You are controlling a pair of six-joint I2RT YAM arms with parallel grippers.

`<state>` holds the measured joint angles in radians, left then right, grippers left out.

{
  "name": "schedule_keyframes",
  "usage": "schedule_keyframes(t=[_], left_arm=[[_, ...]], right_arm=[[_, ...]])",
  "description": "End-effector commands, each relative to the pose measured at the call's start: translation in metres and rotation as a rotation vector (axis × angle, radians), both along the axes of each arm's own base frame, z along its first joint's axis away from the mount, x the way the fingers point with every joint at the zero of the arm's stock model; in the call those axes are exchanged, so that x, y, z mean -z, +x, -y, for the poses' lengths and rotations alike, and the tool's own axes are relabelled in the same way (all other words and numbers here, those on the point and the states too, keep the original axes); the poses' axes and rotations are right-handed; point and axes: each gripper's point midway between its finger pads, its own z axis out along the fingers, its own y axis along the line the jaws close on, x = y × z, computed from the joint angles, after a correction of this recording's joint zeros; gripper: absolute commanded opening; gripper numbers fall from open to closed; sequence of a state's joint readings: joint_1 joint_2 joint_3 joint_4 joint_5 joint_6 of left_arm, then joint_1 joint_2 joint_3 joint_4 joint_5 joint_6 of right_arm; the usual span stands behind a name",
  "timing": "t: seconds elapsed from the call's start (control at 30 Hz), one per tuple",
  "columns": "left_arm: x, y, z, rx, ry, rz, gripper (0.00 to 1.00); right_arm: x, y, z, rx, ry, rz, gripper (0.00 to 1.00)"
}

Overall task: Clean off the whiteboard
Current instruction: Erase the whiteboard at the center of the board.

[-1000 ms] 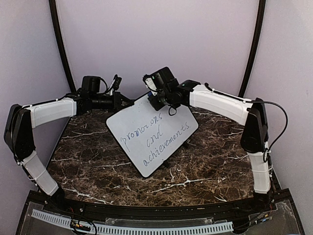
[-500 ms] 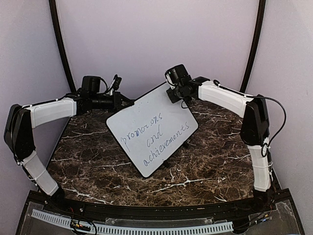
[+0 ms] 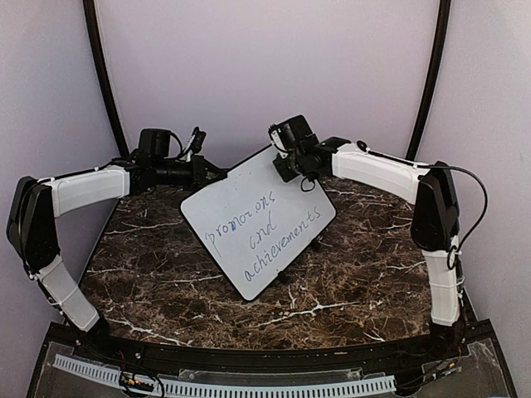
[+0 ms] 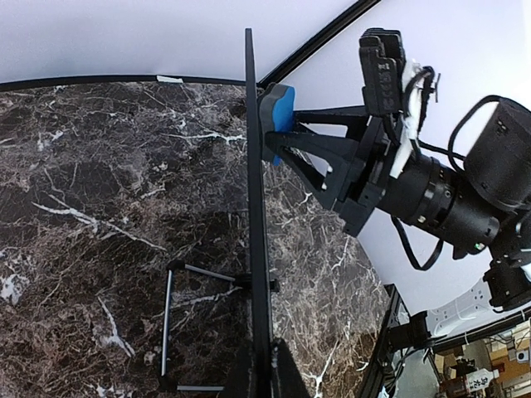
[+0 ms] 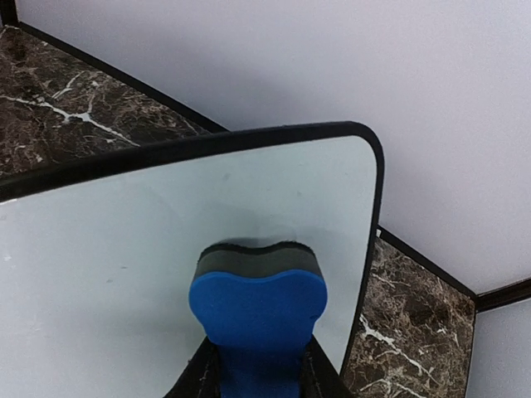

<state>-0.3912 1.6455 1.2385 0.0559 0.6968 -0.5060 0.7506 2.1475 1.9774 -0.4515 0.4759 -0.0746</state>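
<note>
The whiteboard [image 3: 257, 224] is a flat rectangle with rounded corners, a smooth glossy white face and a thin black frame. It stands tilted near the middle of the bench [image 3: 166, 274], which is dark brown marble with white veins. A thin black wire stand [image 4: 174, 323] supports it from behind.

The left pincer [image 4: 264, 365] is closed on the frame of the board and holds it at the edge. The right pincer [image 5: 259, 373] is closed around an eraser [image 5: 259, 307], a rounded blue foam block with a dark grey felt face. The felt lies against the white face close to one upper rounded corner.

On the board, blue-grey handwriting in three slanted lines reads "promotions and achievements".
</note>
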Motion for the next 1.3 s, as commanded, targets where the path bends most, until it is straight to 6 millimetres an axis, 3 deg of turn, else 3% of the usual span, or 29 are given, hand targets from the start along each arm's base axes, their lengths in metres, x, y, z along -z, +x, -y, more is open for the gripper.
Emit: schedule_keyframes(t=[0.0,0.2,0.37,0.5,0.8,1.0,1.27], left_arm=[[-0.056,-0.041,0.029,0.226,-0.103,0.177,0.0],[-0.057,-0.042,0.029,0.227,-0.105,0.178,0.0],[-0.058,-0.042,0.028,0.227,-0.105,0.183,0.0],[-0.059,-0.042,0.028,0.227,-0.105,0.185,0.0],[-0.057,-0.041,0.029,0.228,-0.105,0.179,0.0],[-0.056,-0.041,0.029,0.226,-0.104,0.177,0.0],[-0.055,-0.041,0.029,0.227,-0.103,0.177,0.0]], right_arm=[[-0.008,-0.042,-0.066,-0.215,0.054,-0.021,0.27],[-0.018,-0.055,-0.079,-0.248,0.058,-0.014,0.28],[-0.001,-0.038,-0.059,-0.177,0.024,-0.035,0.28],[0.015,-0.019,-0.031,-0.094,0.018,-0.063,0.28],[0.021,0.001,0.004,0.05,-0.027,-0.04,0.28],[0.03,0.027,0.036,0.161,-0.05,-0.036,0.28],[0.038,0.033,0.033,0.135,-0.055,-0.029,0.28]])
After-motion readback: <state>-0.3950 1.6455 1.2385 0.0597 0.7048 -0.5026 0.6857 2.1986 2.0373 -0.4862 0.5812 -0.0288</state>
